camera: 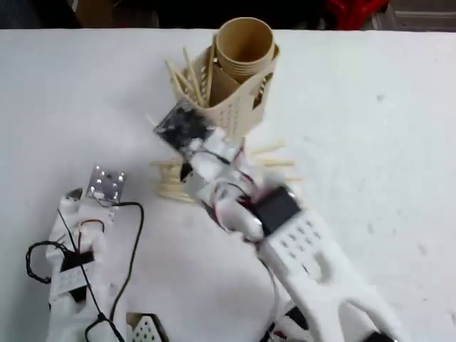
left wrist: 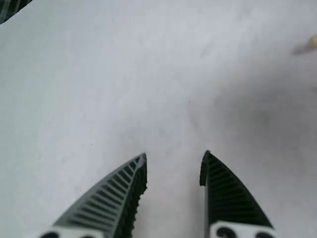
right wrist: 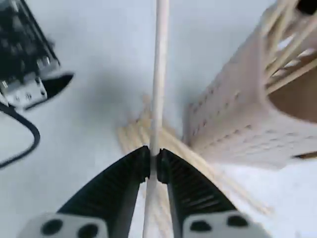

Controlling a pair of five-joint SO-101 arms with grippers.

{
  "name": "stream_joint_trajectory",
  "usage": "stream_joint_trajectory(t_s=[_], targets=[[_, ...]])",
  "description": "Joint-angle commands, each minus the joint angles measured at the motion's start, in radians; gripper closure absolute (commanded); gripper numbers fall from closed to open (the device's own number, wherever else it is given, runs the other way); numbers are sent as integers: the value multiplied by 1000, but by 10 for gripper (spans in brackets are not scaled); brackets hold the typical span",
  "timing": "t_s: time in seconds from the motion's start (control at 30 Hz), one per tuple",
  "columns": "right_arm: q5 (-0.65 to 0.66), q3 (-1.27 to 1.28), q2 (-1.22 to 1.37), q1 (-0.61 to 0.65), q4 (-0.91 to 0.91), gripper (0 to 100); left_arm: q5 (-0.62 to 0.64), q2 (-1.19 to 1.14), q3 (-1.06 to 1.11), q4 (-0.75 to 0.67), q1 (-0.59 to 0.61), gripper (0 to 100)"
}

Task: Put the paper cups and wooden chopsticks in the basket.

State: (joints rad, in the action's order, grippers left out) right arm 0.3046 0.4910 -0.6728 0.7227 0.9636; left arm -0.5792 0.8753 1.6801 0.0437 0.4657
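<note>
Pinching one chopstick (right wrist: pixel 159 74) tight, the right gripper (right wrist: pixel 153 161) sits beside the basket (right wrist: pixel 233 129) near the table's (camera: pixel 370 142) far edge. The stick could slip out, or bump the basket wall and tip the paper cups (camera: pixel 244 46) inside. More chopsticks (camera: pixel 169 188) lie by the basket. The left gripper (left wrist: pixel 173 158) has its jaws apart, holding nothing.

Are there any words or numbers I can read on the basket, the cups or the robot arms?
None can be read. The basket, the paper cups, the chopstick in the right hand and the table are blank.
The dark board on the left arm is too blurred to tell.
</note>
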Motion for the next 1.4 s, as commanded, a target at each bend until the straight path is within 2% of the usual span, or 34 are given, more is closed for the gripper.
stream_joint_trajectory(t_s=[0.0, 0.17, 0.43, 0.7, 0.83, 1.03, 1.13, 1.37], targets=[[-17, -60, -114, -10, -162, 982, -5, 19, -2, -17, 1, 812], [-23, -203, -48, -73, -340, 982, -5, 19, -2, -17, 1, 812], [-23, -474, 252, -185, -558, 981, -5, 19, -2, -17, 1, 812], [-25, -651, 484, -182, -558, 974, -5, 19, -2, -17, 1, 812], [-25, -647, 515, -189, -542, 892, -5, 19, -2, -17, 1, 812], [-21, -649, 492, -186, -513, 937, -5, 19, -2, -17, 1, 812], [-17, -649, 455, -180, -377, 981, -3, 19, -2, -17, 1, 812], [-17, -649, 297, -99, 222, 982, -5, 19, -2, -17, 1, 812]])
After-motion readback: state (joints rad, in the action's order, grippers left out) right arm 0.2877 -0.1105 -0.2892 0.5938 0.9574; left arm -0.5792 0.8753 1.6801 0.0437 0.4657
